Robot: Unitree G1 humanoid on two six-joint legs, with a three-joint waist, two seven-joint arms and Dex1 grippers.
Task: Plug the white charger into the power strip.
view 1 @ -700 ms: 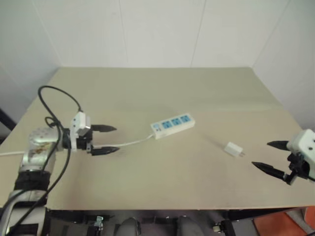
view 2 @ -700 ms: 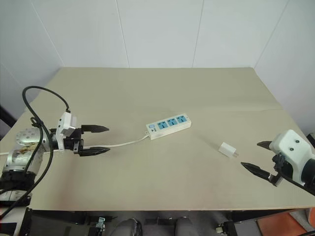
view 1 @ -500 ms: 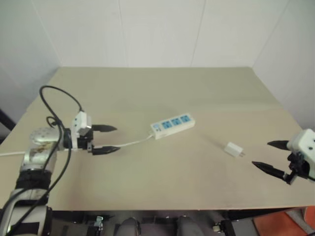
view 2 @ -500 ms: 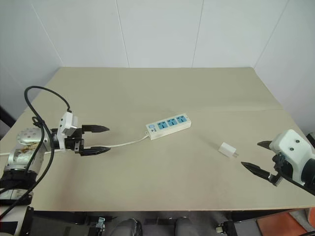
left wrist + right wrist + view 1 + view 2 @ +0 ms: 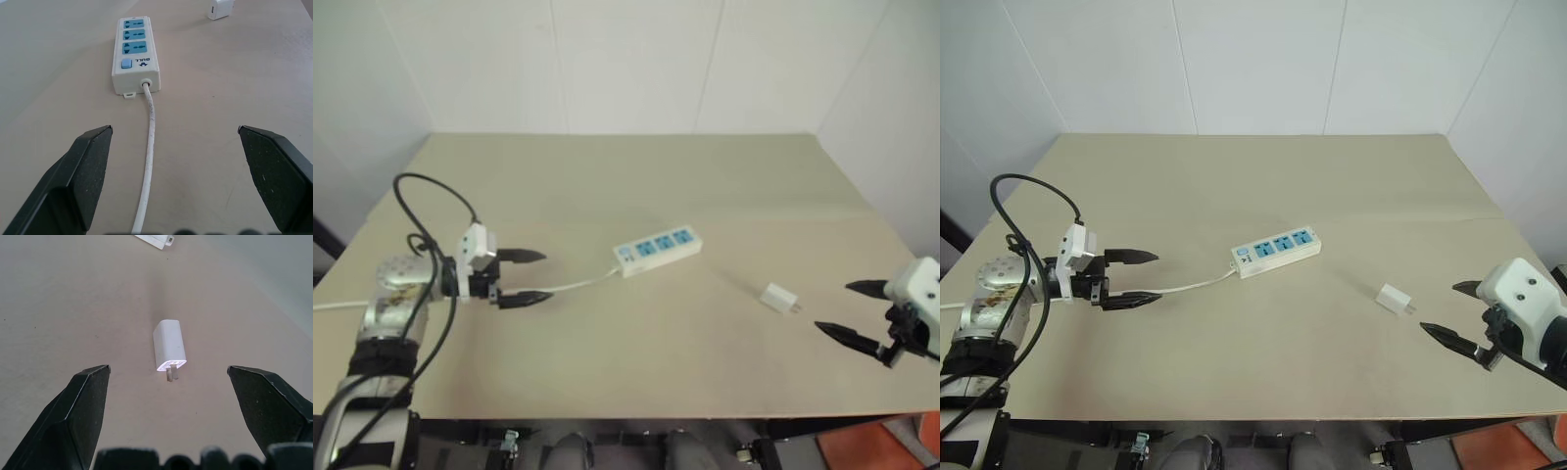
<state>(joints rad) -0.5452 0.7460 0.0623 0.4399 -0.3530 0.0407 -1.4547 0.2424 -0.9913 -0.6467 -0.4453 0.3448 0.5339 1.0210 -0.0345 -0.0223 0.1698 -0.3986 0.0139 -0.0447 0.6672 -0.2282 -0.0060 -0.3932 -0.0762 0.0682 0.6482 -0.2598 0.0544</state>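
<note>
While I look down over the beige surface (image 5: 636,196), my left hand (image 5: 523,277) sits at the left side, its two black fingers (image 5: 521,257) spread wide apart and holding nothing, pointed toward the middle of the surface. A white cord (image 5: 570,286) runs between those fingers and on to the power strip (image 5: 656,251), which lies flat near the centre, angled slightly, with its three blue socket faces up and nothing plugged into them. From my left wrist view I can see the cord (image 5: 148,161) entering the near end of the power strip (image 5: 135,53), with a small blue switch just beside that end and the three sockets lined up beyond it; the left fingers (image 5: 87,171) frame the cord without touching it. To the right of the strip, and apart from it, the white charger (image 5: 778,298) lies on its side on the bare surface. In my right wrist view the white charger (image 5: 169,344) rests between the lines of my two fingers (image 5: 84,406) but ahead of their tips, its short metal prongs pointing back toward the hand. My right hand (image 5: 855,313) is at the right edge of the surface, released and empty, fingers wide, aimed at the charger and near it but not touching.
</note>
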